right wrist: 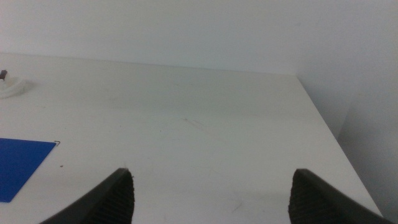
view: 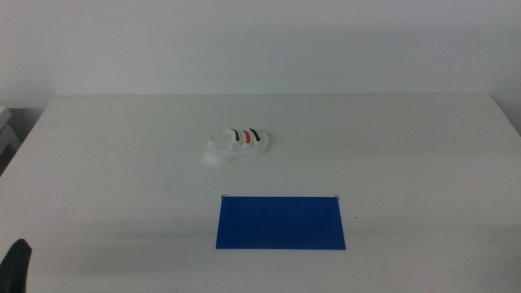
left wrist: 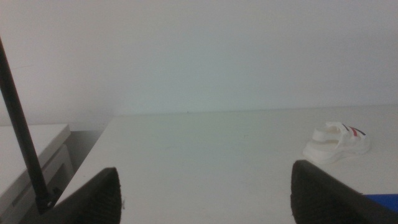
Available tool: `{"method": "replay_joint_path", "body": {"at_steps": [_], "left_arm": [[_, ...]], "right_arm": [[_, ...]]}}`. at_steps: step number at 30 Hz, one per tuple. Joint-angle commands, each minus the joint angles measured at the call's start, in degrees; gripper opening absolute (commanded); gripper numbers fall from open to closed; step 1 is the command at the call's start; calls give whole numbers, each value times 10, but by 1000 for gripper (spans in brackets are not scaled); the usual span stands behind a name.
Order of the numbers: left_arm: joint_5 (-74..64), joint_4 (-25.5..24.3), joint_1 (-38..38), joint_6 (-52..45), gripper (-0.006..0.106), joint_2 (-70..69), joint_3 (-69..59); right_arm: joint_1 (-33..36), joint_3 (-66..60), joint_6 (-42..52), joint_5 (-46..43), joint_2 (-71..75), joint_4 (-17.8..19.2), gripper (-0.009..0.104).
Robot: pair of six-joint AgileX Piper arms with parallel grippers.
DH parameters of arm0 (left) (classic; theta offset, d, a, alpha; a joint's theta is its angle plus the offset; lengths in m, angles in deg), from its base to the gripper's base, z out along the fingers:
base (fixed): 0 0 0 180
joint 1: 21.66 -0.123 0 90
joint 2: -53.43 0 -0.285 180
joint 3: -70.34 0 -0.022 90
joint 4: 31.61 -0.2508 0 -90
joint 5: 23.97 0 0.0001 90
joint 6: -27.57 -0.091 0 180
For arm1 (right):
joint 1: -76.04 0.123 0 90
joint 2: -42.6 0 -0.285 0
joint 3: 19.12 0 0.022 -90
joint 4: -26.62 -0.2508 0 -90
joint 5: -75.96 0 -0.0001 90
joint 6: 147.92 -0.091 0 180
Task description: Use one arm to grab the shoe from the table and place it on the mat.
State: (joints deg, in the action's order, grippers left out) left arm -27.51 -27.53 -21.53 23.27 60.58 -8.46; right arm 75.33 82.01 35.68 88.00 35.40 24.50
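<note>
The white sandal-like shoe point(view: 237, 146) with black, red and black straps lies on the white table point(view: 391, 146) near its middle, a little behind the deep-blue mat point(view: 281, 222). The shoe also shows in the left wrist view point(left wrist: 337, 142) and, cut off, in the right wrist view point(right wrist: 13, 87). The mat's corner shows in the right wrist view point(right wrist: 18, 162). My left gripper point(left wrist: 205, 193) is open and empty, far from the shoe; part of it shows at the bottom left of the middle view point(view: 15, 264). My right gripper point(right wrist: 211, 193) is open and empty, out of the middle view.
A thin black rod point(left wrist: 22, 134) stands off the table's left side above a lower white surface point(left wrist: 31, 155). The table's right edge point(right wrist: 329, 134) runs near the right gripper. A plain white wall point(view: 260, 41) is behind the table.
</note>
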Motion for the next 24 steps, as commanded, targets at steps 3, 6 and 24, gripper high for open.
{"method": "replay_joint_path", "body": {"at_steps": [3,6,24], "left_arm": [[45,9,4,6,94,38,44],[42,8,14,6,94,64,74],[61,8,84,6,94,373,302]], "right_arm": [[-1,-3,5,-44,15,5,64],[-1,-3,5,-44,15,5,64],[-1,-3,5,-44,15,5,64]]}}
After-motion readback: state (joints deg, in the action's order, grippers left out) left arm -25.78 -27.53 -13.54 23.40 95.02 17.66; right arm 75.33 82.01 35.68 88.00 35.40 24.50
